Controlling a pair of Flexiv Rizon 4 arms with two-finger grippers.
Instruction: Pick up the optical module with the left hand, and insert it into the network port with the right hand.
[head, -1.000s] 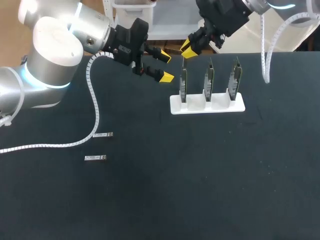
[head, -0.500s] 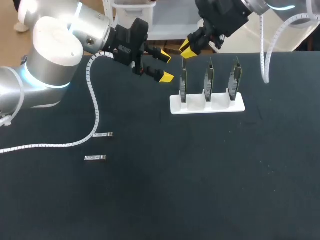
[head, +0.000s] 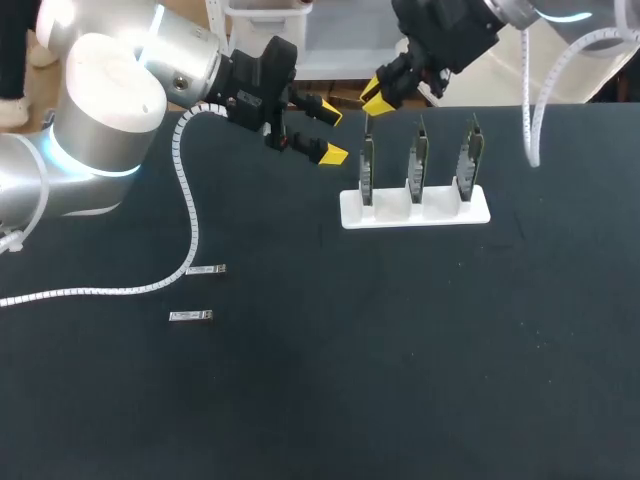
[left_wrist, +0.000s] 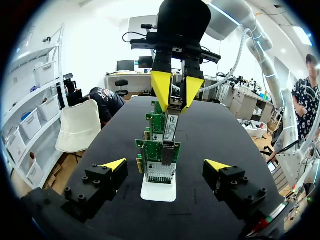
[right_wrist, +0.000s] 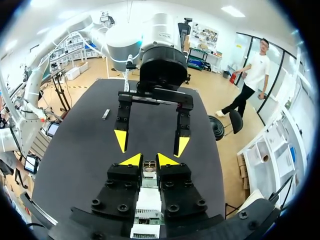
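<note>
The black bench (head: 400, 350) carries a white stand (head: 415, 210) with three green cards (head: 420, 160) standing upright in a row. The left hand (head: 328, 132) hangs released near the end of the stand. The right hand (head: 375, 95), above the end card, is clenched on the optical module (left_wrist: 170, 127). The left wrist view shows the module's long axis upright, with its lower end pointing down to this card. Only the head view shows both spare modules (head: 207, 269), which lie flat, well apart from the stand.
</note>
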